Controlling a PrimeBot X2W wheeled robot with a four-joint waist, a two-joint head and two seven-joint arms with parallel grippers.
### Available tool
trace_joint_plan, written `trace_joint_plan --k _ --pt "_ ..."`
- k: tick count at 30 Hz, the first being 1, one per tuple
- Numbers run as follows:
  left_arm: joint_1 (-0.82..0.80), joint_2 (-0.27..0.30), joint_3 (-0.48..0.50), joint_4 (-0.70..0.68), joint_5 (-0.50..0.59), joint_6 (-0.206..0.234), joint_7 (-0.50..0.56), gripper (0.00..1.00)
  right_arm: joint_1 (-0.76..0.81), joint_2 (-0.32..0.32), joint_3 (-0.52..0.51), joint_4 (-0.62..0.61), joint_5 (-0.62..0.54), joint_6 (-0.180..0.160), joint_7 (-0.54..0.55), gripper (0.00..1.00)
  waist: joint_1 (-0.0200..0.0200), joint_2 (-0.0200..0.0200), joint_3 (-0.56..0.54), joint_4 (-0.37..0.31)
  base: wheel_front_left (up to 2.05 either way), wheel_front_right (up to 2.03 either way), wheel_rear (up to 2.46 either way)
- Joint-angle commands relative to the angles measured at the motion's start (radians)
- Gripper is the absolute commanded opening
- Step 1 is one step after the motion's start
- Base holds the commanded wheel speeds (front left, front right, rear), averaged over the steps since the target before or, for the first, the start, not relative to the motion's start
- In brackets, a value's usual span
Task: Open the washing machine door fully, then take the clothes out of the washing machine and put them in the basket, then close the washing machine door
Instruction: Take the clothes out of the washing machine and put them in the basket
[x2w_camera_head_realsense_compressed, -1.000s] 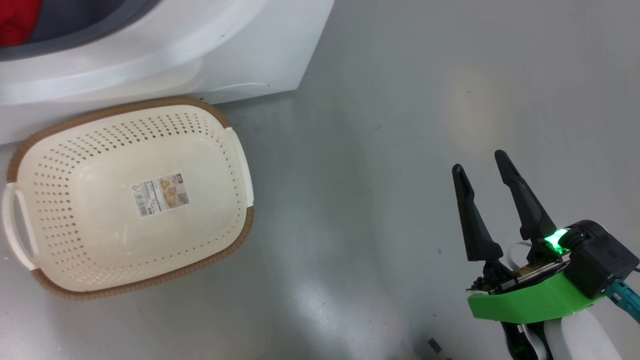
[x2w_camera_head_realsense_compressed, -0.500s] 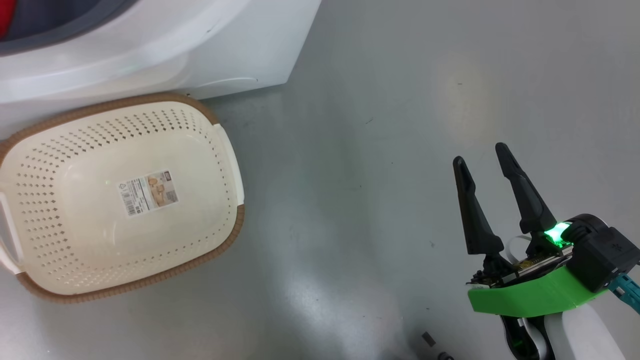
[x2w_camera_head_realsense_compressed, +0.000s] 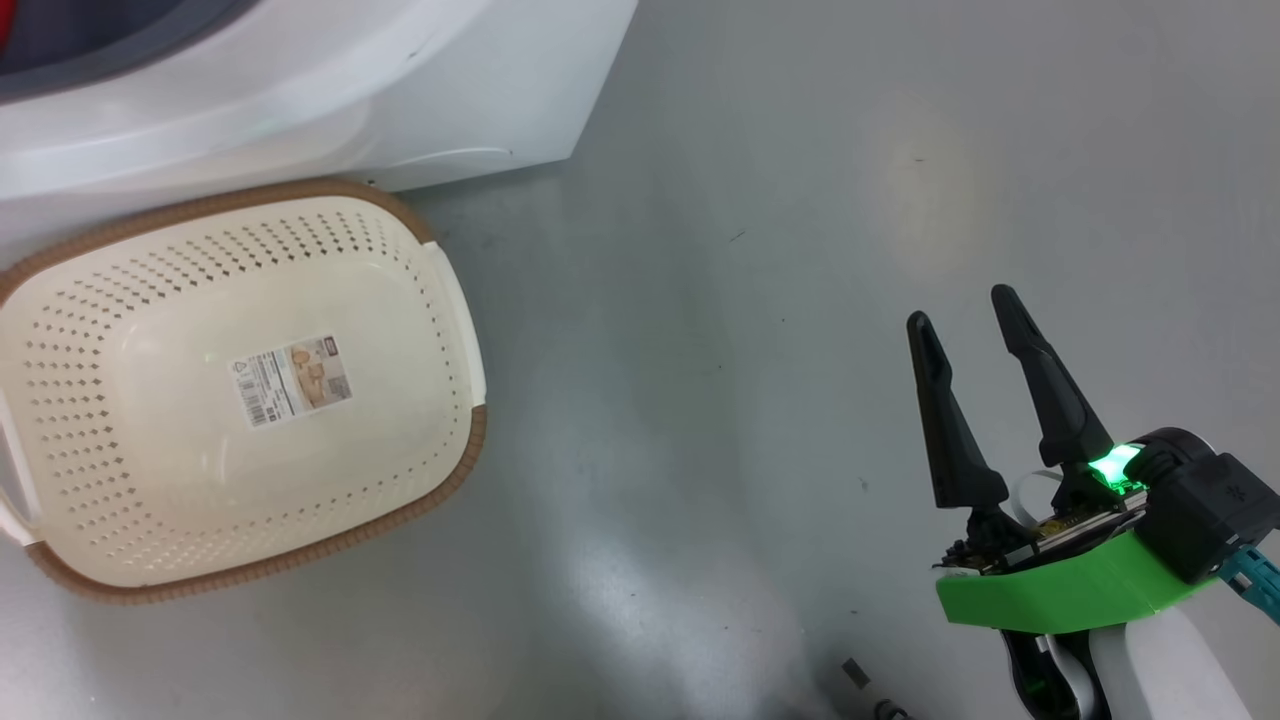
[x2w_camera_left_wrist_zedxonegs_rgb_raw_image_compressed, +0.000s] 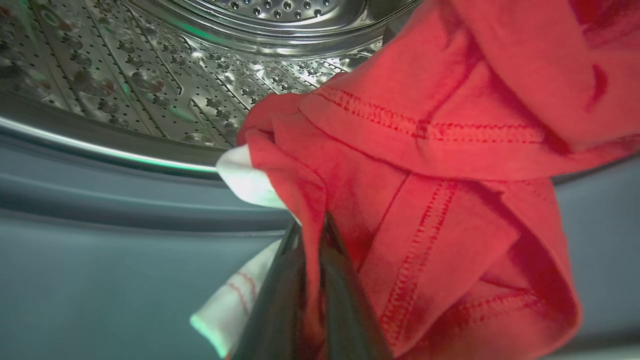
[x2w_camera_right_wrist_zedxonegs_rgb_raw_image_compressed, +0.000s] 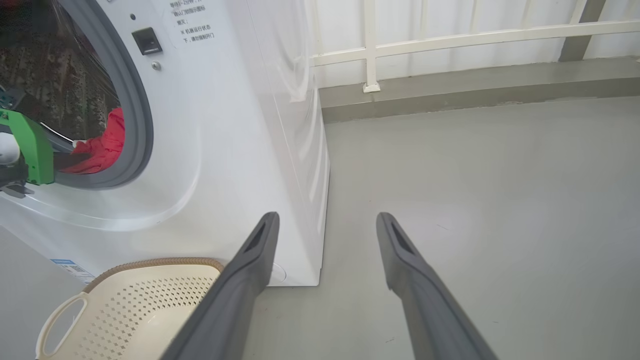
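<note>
Left pincer (x2w_camera_left_wrist_zedxonegs_rgb_raw_image_compressed: 312, 227) reaches inside washing machine (x2w_camera_right_wrist_zedxonegs_rgb_raw_image_compressed: 225, 125), dark fingers (x2w_camera_left_wrist_zedxonegs_rgb_raw_image_compressed: 350, 320) pressed together on fold of red clothes (x2w_camera_left_wrist_zedxonegs_rgb_raw_image_compressed: 425, 150). White red-striped part (x2w_camera_left_wrist_zedxonegs_rgb_raw_image_compressed: 235, 300) hangs just beside fingers. Clothes bunched at mouth of perforated steel drum (x2w_camera_left_wrist_zedxonegs_rgb_raw_image_compressed: 150, 75), against grey rubber ring (x2w_camera_left_wrist_zedxonegs_rgb_raw_image_compressed: 125, 205). Right pincer (x2w_camera_head_realsense_compressed: 958, 312) spread wide, gripping nothing, above grey floor (x2w_camera_head_realsense_compressed: 700, 300), well right of machine. Cream basket (x2w_camera_head_realsense_compressed: 130, 480) upright on floor, close before machine front, brown rim (x2w_camera_head_realsense_compressed: 300, 555), paper label (x2w_camera_head_realsense_compressed: 290, 380) on bottom.
</note>
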Motion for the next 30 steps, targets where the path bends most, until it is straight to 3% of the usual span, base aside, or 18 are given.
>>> trace_joint_plan --k 1,20,30 --pt "-0.012 0.052 0.011 -0.017 -0.014 -0.008 -0.022 0.0 -0.012 -0.011 0.021 -0.02 0.009 0.006 -0.006 1.0 -0.0001 0.0 0.001 0.004 0.0 0.0 0.0" --pt "0.049 0.054 0.011 -0.089 -0.072 -0.079 -0.226 0.0 -0.026 -0.011 0.016 -0.011 0.007 0.006 -0.006 1.0 -0.0001 0.0 -0.005 0.036 0.0 0.0 0.0" --pt "0.17 0.053 0.032 -0.245 -0.118 -0.081 -0.284 0.0 -0.023 -0.011 0.004 -0.006 0.003 0.006 -0.006 1.0 -0.0001 0.0 -0.042 0.056 0.0 0.0 0.0"
